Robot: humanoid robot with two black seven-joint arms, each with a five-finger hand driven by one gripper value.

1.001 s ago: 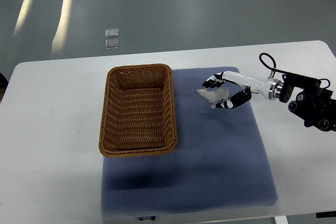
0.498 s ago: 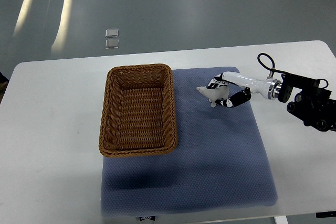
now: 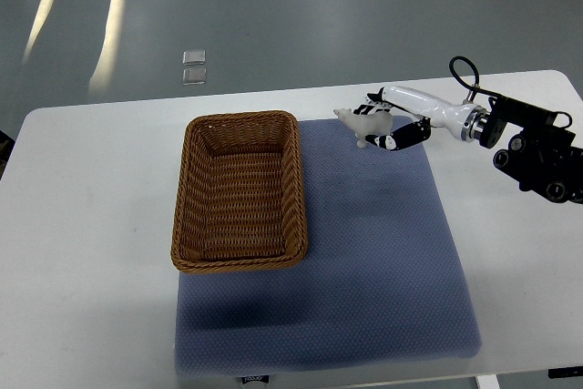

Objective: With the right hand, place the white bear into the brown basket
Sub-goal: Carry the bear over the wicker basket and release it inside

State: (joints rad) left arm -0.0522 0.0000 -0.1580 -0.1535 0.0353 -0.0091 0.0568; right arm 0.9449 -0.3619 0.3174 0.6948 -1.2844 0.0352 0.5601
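Observation:
My right hand (image 3: 381, 121) comes in from the right edge and is shut on the small white bear (image 3: 360, 123), holding it above the far edge of the blue mat, to the right of the basket. The brown wicker basket (image 3: 240, 189) stands on the left part of the mat with nothing visible inside. A gap of mat separates the bear from the basket's right rim (image 3: 300, 179). My left arm does not show.
A blue-grey mat (image 3: 364, 261) covers the middle of the white table (image 3: 82, 225). The black forearm and camera housing (image 3: 537, 157) of my right arm sits over the table's right side. Grey floor lies beyond the table's far edge.
My right hand has closed on the white bear and lifted it off the mat, carrying it up and toward the far edge, slightly left.

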